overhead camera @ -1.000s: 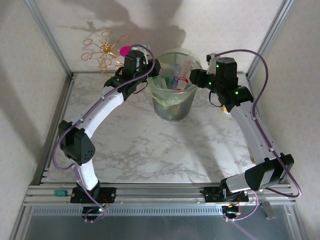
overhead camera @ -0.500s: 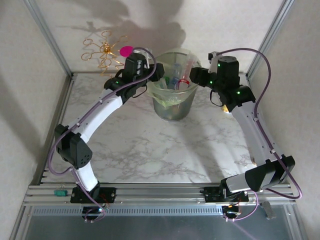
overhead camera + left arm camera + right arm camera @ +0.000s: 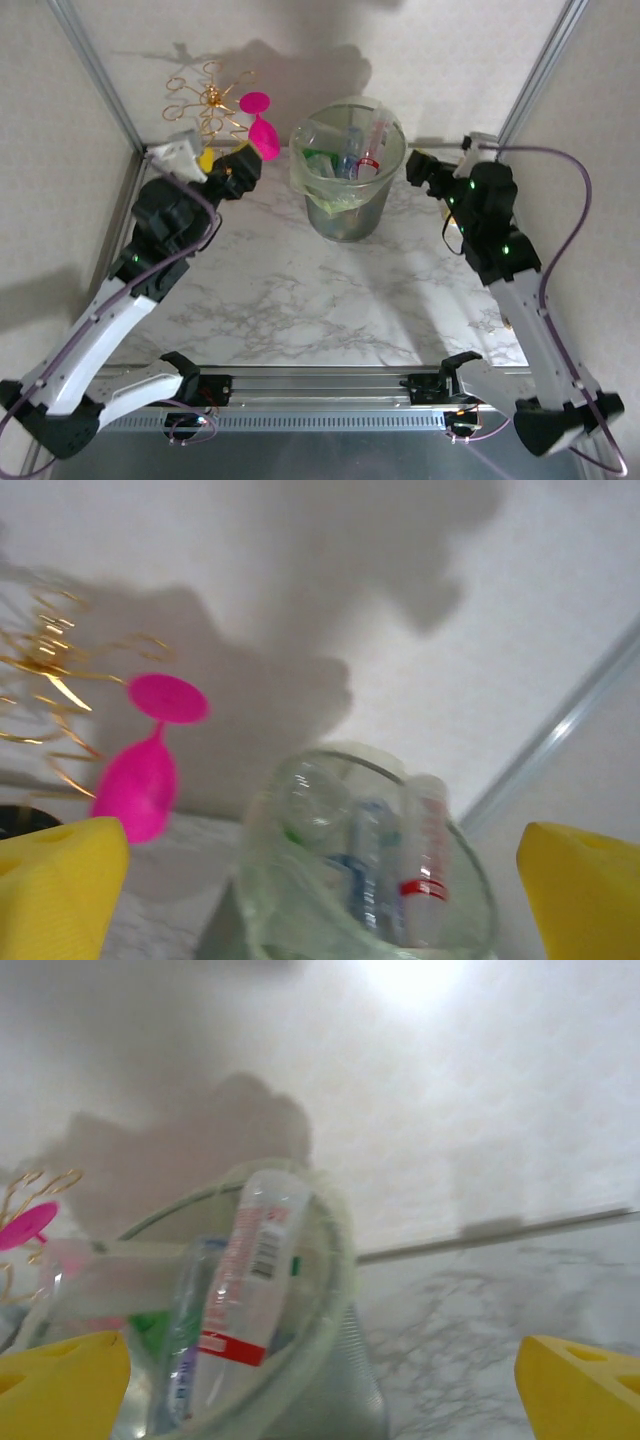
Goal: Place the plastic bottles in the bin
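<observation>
Both open: left gripper (image 3: 232, 165) & right gripper (image 3: 417, 166); 1 bin (image 3: 345, 215) w/ 4+ bottles (image 3: 372, 140).

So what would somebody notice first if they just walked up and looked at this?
Probably the big see-through bin at the back of the marble table, stuffed with plastic bottles poking out of the top. Next comes the bright pink goblet to its left, beside a tangle of gold wire. The left gripper and right gripper sit on either side of the bin, both open and empty.
</observation>
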Controlling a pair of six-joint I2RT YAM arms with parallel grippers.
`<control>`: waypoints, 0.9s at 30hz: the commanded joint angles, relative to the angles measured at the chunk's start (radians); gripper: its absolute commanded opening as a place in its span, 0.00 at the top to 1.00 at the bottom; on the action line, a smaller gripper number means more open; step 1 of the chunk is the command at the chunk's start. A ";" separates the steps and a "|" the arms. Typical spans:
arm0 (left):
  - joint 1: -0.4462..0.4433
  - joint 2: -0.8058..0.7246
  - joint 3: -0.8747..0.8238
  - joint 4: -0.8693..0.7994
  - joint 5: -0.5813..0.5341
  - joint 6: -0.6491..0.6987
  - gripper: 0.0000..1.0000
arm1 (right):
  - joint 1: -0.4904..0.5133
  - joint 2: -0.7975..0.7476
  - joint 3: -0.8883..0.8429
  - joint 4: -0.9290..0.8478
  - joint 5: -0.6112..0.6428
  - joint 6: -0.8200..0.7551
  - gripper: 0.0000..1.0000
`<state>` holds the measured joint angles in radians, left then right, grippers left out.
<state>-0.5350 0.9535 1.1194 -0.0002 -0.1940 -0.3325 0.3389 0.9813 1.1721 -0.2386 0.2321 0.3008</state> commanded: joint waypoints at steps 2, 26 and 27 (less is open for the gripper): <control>-0.006 -0.125 -0.243 0.174 -0.151 0.199 0.01 | 0.001 -0.132 -0.200 0.247 0.139 -0.058 0.01; 0.437 0.337 -0.903 1.089 -0.091 0.250 0.01 | -0.179 0.217 -0.855 0.996 0.257 -0.233 0.01; 0.440 0.379 -0.918 1.170 -0.077 0.259 0.01 | -0.195 0.262 -0.853 1.020 0.237 -0.215 0.01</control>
<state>-0.1093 1.2621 0.2333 0.9310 -0.3145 -0.1001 0.1757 1.1622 0.3176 0.6514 0.4980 0.0559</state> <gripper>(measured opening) 0.993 0.988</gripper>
